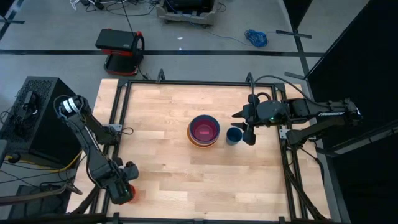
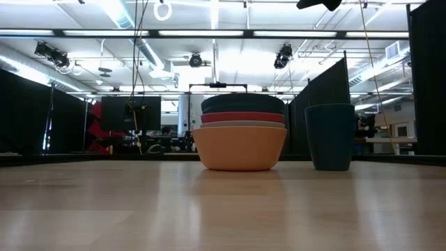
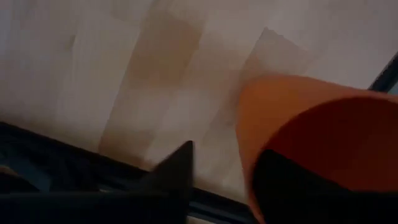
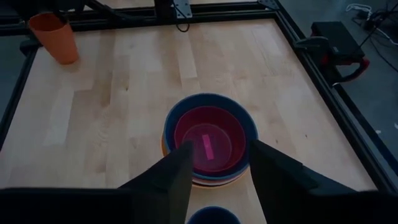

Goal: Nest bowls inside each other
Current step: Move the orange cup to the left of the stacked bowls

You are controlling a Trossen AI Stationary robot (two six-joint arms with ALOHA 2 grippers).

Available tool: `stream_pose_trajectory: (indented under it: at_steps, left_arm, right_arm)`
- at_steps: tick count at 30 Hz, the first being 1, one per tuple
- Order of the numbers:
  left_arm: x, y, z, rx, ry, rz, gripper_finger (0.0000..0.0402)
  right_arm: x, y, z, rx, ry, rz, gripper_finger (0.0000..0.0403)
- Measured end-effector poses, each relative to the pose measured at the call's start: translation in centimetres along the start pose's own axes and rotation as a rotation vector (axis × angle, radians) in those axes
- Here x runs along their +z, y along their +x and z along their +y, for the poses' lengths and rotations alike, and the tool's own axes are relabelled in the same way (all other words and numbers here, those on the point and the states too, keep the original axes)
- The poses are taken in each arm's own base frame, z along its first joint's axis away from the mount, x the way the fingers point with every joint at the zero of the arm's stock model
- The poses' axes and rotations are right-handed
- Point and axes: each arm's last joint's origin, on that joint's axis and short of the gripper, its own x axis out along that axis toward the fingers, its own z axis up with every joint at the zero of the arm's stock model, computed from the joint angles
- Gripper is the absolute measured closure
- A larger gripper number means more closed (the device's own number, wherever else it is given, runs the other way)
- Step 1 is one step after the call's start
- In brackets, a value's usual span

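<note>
The bowls stand nested in one stack mid-table. In the low view the orange bowl is at the bottom, with pale, red and teal rims above it. The pink bowl lies innermost. A dark-blue cup stands upright just right of the stack. My right gripper hovers open above this cup, beside the stack, clear of both. At the table's near left corner my left gripper points down over a small orange cup. One finger is outside its wall and the other is over its mouth. My left gripper straddles the orange cup's wall near the rim from above. The outer finger stands clear of the wall. Whether the other finger touches the cup's inside, I cannot tell.
A black frame rail runs around the wooden tabletop, close beside the orange cup. Bare wood lies between the stack and the left corner. A red-and-black device sits on the floor beyond the far edge.
</note>
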Motion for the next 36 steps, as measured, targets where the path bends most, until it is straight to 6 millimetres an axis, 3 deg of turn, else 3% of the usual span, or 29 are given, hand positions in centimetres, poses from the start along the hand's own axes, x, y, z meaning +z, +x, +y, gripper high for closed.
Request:
stream_pose_trajectory:
  at_steps: [2,7,10,14,18,30,36]
  left_arm:
    - [0.3,-0.1,0.1,0.001,-0.012,-0.002,0.0381]
    - [1.1,-1.3,0.2,0.038,-0.009,-0.088,0.0400]
    - [2.0,-3.5,0.0,0.072,0.014,-0.188,0.0400]
    - [3.5,-7.9,0.1,0.165,0.064,-0.433,0.0401]
    - [6.0,-9.7,0.8,0.207,0.066,-0.491,0.0401]
    - [12.1,-15.1,5.0,0.391,0.057,-0.592,0.0401]
    - [15.5,-15.9,7.8,0.262,0.059,-0.457,0.0402]
  right_arm:
    - [0.0,0.0,0.0,0.000,-0.003,0.000,0.0271]
    - [0.0,0.0,0.0,0.000,-0.019,0.000,0.0270]
    - [0.0,0.0,0.0,0.000,-0.020,0.001,0.0265]
    - [0.0,0.0,0.0,-0.001,-0.023,0.001,0.0261]
    - [-0.1,-0.1,0.0,-0.002,-0.030,0.007,0.0269]
    - [-0.3,-0.3,-0.1,-0.006,-0.050,0.024,0.0295]
    - [-0.5,-0.4,-0.2,-0.011,-0.058,0.042,0.0294]
